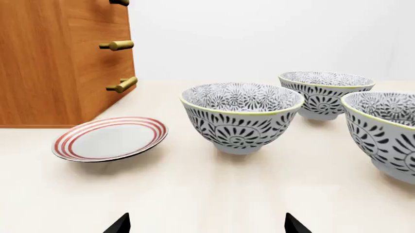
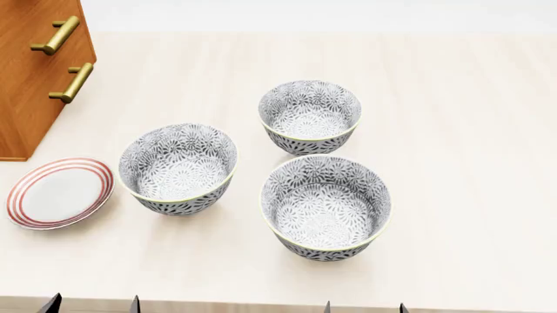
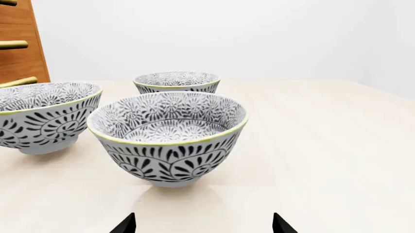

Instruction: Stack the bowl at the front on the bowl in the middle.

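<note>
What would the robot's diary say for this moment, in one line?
stage: start | front bowl: on table, untouched | middle bowl: empty | left hand: open | right hand: open

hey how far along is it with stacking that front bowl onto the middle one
Nothing is done yet: all three bowls sit apart on the table. Nothing is in hand; the right gripper is open, facing the front bowl, and the left gripper is open too. Left: grasp, lift, and set it in the middle bowl.
</note>
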`<state>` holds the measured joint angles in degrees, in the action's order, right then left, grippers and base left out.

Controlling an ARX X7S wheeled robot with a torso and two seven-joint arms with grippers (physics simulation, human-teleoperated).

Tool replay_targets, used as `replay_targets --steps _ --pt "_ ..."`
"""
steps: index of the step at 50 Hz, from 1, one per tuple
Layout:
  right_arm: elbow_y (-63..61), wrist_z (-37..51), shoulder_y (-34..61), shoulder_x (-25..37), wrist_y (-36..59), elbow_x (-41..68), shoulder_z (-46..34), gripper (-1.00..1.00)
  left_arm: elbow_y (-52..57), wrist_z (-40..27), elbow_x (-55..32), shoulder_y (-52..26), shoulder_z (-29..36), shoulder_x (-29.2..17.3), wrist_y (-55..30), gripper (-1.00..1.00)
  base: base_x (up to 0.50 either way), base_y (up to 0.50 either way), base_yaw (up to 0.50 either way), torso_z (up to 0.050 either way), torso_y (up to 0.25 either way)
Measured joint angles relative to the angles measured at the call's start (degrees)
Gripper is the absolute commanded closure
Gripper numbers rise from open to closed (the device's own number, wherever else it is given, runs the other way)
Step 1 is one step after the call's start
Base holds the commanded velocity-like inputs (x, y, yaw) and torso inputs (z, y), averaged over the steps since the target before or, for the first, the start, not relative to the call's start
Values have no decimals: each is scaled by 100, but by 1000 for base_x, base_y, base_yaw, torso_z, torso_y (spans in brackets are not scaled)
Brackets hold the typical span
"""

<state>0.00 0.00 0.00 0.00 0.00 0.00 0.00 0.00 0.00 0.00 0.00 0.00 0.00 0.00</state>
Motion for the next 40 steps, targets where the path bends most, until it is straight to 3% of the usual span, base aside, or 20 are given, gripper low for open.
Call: replay_targets --steps 20,26,34,40 --pt "-288 518 48 340 512 381 -401 -100 196 -395 -325 -29 386 -340 -244 -100 0 0 0 0 0" --pt "-1206 651 475 497 1865 624 -363 -100 943 -482 -580 -539 399 -447 -1554 -100 0 0 0 0 0" --pt "-2312 669 1869 797 4002 1090 -168 -100 2050 -662 -1021 -1840 290 -475 -3520 -100 0 0 0 0 0" --pt "-2700 701 2798 976 5071 1282 -95 -100 2436 -807 -1203 -2691 251 -475 -4386 -100 0 0 0 0 0"
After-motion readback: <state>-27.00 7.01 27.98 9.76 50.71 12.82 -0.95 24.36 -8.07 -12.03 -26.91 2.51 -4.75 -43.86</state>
